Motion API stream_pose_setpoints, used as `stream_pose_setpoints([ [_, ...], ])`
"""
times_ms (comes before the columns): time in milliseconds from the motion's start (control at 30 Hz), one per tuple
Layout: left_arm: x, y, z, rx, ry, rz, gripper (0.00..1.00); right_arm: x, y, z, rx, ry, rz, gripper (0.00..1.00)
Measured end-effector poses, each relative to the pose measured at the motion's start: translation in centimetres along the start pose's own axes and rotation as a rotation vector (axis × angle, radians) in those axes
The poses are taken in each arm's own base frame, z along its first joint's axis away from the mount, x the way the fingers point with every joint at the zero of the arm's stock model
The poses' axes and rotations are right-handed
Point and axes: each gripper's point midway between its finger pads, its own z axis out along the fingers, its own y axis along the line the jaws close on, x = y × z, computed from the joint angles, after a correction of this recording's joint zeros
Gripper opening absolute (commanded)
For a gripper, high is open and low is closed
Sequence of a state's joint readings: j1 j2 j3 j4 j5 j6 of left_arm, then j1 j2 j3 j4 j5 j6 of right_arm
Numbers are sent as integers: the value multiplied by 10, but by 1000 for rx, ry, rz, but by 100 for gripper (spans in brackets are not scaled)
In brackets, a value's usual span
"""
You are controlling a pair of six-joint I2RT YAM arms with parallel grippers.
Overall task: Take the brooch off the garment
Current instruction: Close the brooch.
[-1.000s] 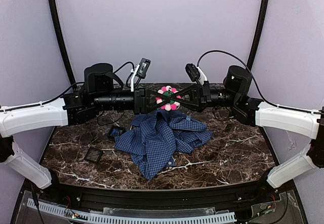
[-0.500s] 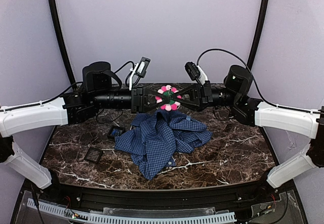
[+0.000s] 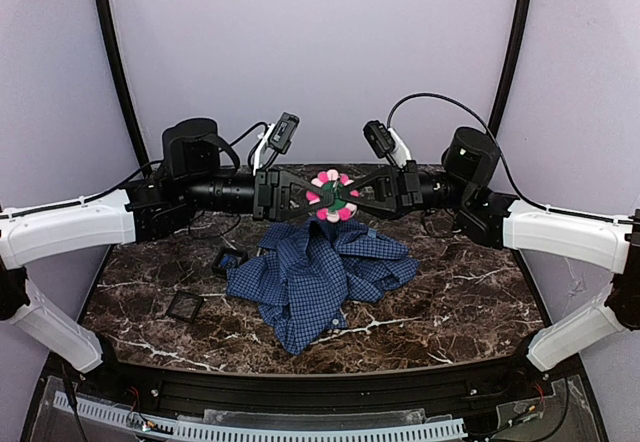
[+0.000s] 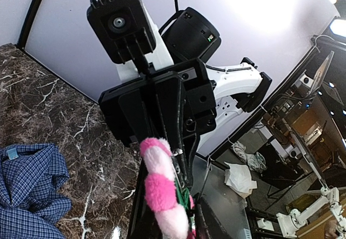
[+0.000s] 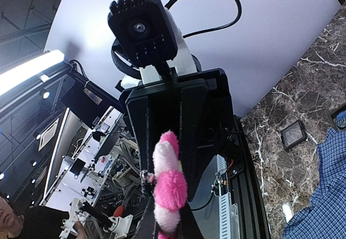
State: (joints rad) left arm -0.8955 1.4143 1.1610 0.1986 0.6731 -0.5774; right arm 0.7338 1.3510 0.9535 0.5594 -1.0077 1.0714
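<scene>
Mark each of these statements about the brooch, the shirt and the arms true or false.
1. The brooch sits between the tips of the left gripper and the right gripper, raised above the table. True.
2. The garment is folded into a neat square. False: it lies crumpled in a loose heap.
3. Two small black trays lie on the table to the left of the garment. True.
4. The right gripper rests on the garment. False: it is up at the brooch, shut on it.
5. The brooch has blue petals. False: they are pink and white.
</scene>
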Motion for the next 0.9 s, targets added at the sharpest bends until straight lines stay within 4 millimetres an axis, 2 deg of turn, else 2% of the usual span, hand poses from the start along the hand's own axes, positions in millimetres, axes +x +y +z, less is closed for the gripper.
stream_pose_setpoints([
  [67, 1, 0, 1, 5, 5, -6, 21, 0, 0, 0, 3, 3, 0, 0],
  [167, 3, 1, 1, 6, 13, -16, 9, 1, -3, 0, 13, 6, 2, 0],
  [233, 4, 3, 1, 3, 19, -30, 6, 0, -5, 0, 23, 3, -5, 0],
  [433, 1, 8, 0, -38, 12, -51, 4, -6, -9, 1, 52, -31, -19, 0],
  [567, -1, 12, -1, -64, 1, -53, 1, -10, -13, 1, 75, -54, -13, 5],
  [900, -4, 15, -3, -89, -15, -53, 1, -15, -15, 2, 113, -83, -19, 3],
])
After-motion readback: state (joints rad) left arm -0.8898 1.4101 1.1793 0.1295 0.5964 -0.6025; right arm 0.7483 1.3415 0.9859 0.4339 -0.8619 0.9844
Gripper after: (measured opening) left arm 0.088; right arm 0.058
